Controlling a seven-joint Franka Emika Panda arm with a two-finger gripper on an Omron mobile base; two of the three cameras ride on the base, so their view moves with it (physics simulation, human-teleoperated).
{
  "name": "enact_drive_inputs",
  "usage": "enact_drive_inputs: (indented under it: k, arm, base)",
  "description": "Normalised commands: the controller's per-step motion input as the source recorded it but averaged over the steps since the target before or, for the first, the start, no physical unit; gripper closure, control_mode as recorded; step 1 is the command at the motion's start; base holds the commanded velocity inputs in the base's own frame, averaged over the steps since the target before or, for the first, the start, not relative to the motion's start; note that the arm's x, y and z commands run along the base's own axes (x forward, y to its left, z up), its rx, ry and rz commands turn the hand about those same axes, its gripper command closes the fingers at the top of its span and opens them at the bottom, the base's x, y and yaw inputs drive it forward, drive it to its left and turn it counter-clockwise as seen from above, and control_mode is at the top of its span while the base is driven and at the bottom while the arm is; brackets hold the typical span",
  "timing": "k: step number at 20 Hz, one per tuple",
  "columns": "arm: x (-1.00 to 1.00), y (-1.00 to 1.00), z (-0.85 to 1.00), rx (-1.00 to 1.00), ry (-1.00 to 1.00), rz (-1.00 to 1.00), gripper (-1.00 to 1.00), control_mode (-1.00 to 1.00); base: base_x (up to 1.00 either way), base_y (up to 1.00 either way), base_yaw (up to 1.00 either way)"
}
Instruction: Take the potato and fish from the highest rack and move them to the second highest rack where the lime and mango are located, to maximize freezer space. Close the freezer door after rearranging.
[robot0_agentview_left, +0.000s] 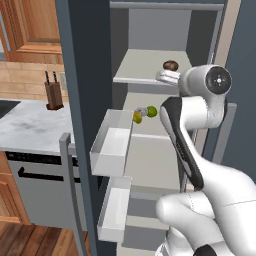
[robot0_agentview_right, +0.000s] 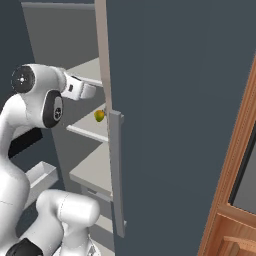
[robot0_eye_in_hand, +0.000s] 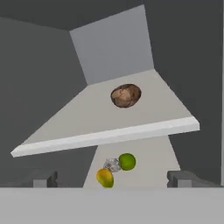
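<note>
On the top rack (robot0_eye_in_hand: 65, 120) lies the potato (robot0_eye_in_hand: 125, 96). Below sit lime (robot0_eye_in_hand: 127, 161), mango (robot0_eye_in_hand: 105, 177) and fish (robot0_eye_in_hand: 113, 165). The hand (robot0_eye_in_hand: 111, 179) is released, grasping nothing.

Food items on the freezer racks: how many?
4: brown potato alone on the highest rack; green lime, yellow-orange mango and small silvery fish clustered on the second rack.
</note>
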Motion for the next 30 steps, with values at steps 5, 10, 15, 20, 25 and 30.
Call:
enact_drive_inputs:
  k: [5, 10, 15, 20, 25, 30]
  arm:
    - [-0.16, 0.0, 0.29, -0.16, 0.31, -0.06, -1.0, -1.0]
    - [0.0, 0.0, 0.22, -0.41, 0.29, 0.03, -1.0, -1.0]
    - [0.0, -0.04, 0.01, -0.61, 0.04, 0.18, -1.0, -1.0]
    - [0.04, -0.3, -0.03, -0.41, 0.0, 0.2, -1.0, -1.0]
    - [0.16, -0.27, -0.03, -0.19, 0.1, 0.1, -1.0, -1.0]
    - [0.3, -0.02, 0.0, -0.05, 0.29, 0.0, -1.0, -1.0]
  base:
    - [0.0, 0.0, 0.0]
    - [0.0, 0.0, 0.0]
    - [0.0, 0.0, 0.0]
    - [0.0, 0.0, 0.0]
    - [0.0, 0.0, 0.0]
    - [0.0, 0.0, 0.0]
